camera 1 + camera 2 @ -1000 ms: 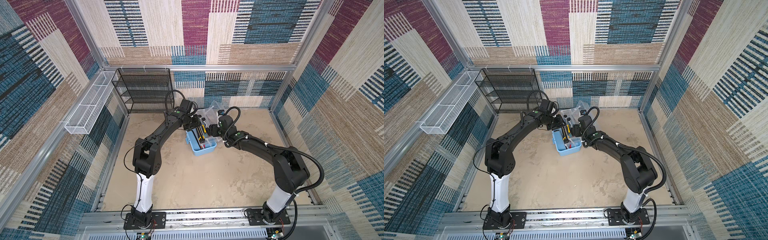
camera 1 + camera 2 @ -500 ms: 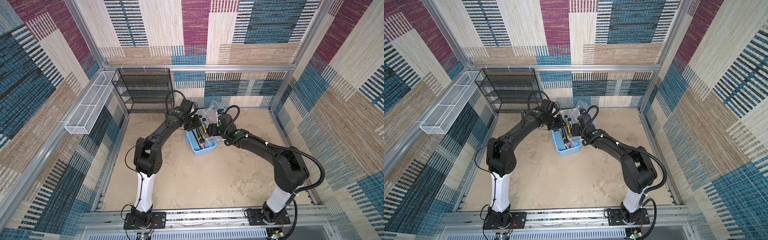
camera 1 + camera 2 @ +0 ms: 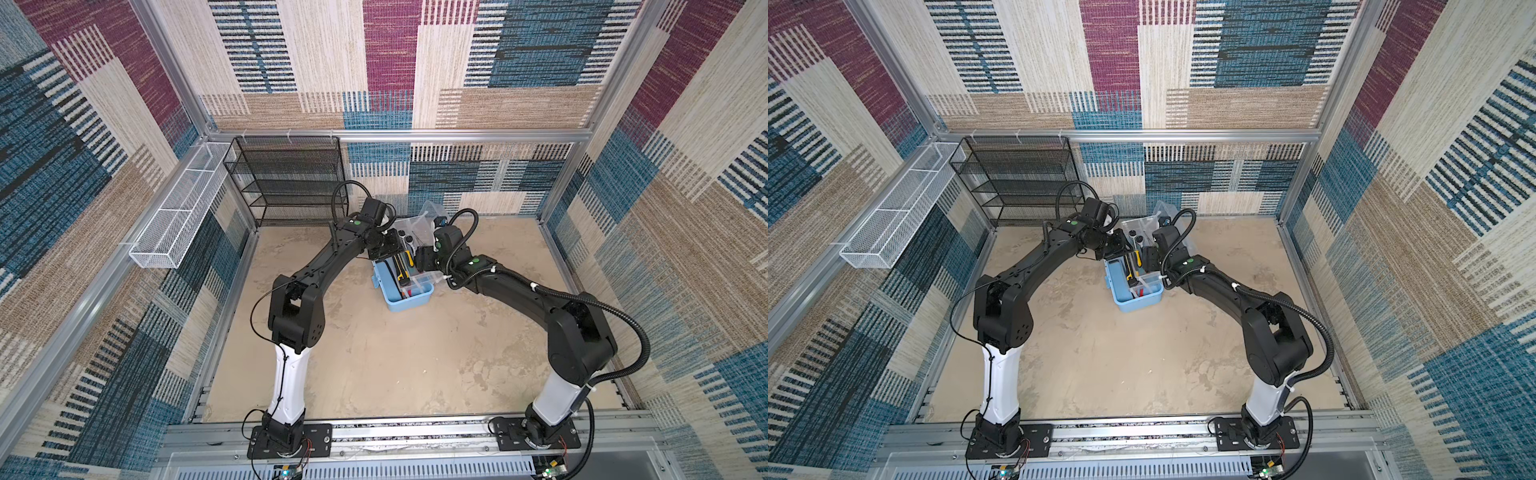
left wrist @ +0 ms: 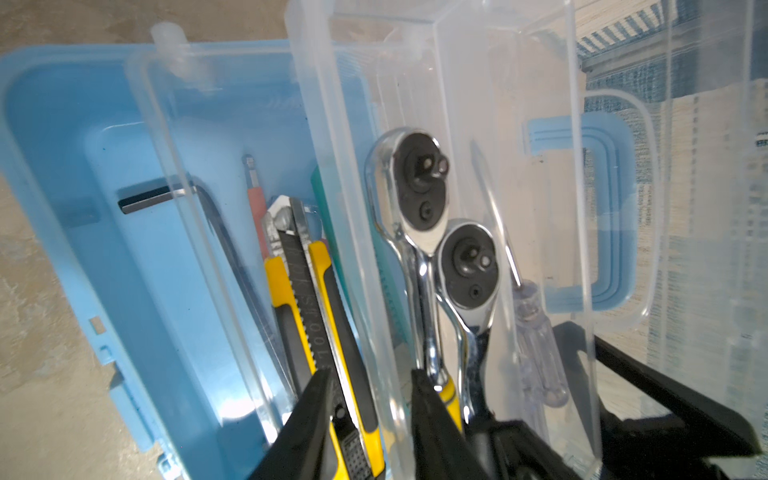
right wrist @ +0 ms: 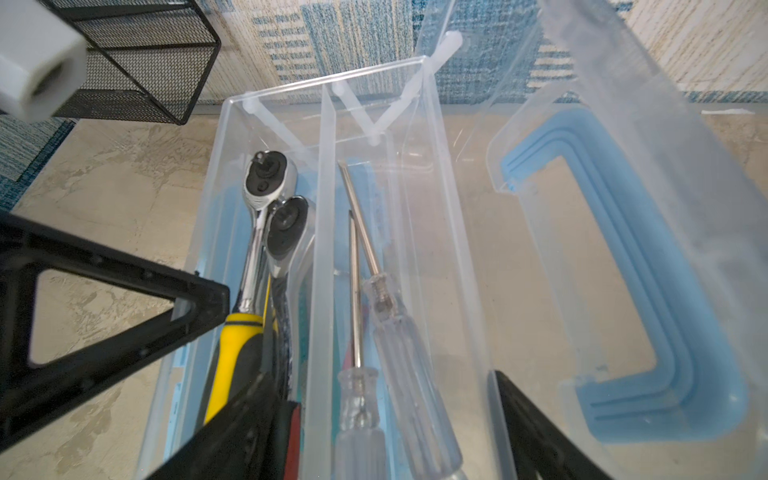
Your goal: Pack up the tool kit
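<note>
Two ratchets (image 5: 266, 187), two screwdrivers (image 5: 390, 316) in tray (image 5: 326, 137); right gripper (image 5: 378, 378) released, left gripper (image 4: 372, 372) unclear.

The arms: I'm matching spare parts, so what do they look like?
The left arm and right arm are black, each with a white lower link, a black base plate and a green dot near the wrist; the right carries a ribbed hose.

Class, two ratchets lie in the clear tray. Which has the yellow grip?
The larger-headed ratchet: its chrome shank runs into a yellow grip. The smaller-headed ratchet beside it has a dark grip.
</note>
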Robot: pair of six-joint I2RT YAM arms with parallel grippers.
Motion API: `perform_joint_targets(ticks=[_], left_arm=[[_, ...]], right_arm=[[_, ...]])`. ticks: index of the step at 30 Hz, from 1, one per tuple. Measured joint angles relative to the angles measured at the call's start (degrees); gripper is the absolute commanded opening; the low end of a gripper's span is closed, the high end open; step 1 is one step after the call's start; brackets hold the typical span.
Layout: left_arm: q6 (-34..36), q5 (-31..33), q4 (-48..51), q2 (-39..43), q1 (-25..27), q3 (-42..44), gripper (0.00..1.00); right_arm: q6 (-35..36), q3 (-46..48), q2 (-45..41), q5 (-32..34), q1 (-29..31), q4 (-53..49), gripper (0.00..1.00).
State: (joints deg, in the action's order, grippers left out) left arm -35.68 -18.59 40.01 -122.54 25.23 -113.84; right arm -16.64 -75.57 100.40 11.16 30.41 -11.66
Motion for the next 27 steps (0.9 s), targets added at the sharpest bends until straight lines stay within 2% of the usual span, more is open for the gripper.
perform_joint_targets(ticks=[14, 27], left_arm=[[-0.4, -2.7, 1.4, -0.5, 0.5, -1.1, 0.43], [-0.4, -2.8, 0.3, 3.2, 0.6, 2.5, 0.51]], right_arm=[[-0.7, -0.5, 1.8, 3.1, -0.7, 1.4, 0.88], [1.1, 3.0, -0.4, -1.1, -4.5, 3.5, 0.88]])
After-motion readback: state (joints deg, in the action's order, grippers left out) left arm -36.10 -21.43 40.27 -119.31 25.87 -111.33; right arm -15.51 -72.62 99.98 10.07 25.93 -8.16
